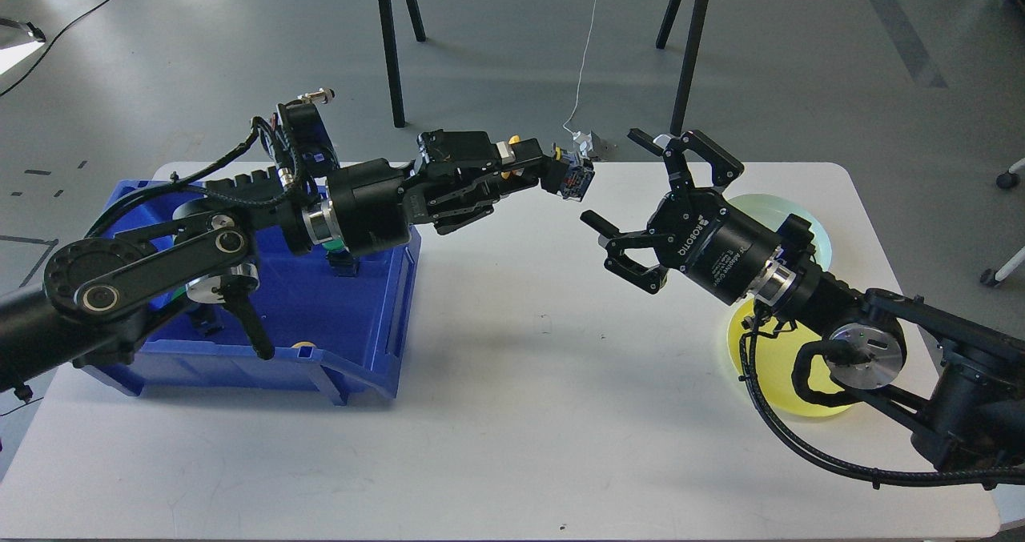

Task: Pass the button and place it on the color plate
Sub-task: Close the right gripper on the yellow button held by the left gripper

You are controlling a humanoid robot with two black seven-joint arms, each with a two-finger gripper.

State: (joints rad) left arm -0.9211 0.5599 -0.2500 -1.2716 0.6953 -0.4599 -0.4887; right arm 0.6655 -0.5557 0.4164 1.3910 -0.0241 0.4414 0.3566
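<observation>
A white worktop (512,414) was seen from above; a blue bin (352,318) stood at its left, and a pale green plate (809,222) and a yellow plate (781,366) lay at its right, partly hidden by the right arm. The left tool (570,175) was closed on a small dark button (578,180), held in the air above the worktop; the right tool (641,206) was spread wide open just beside it, not touching. The handover was judged not yet made; placing on a plate remained.
</observation>
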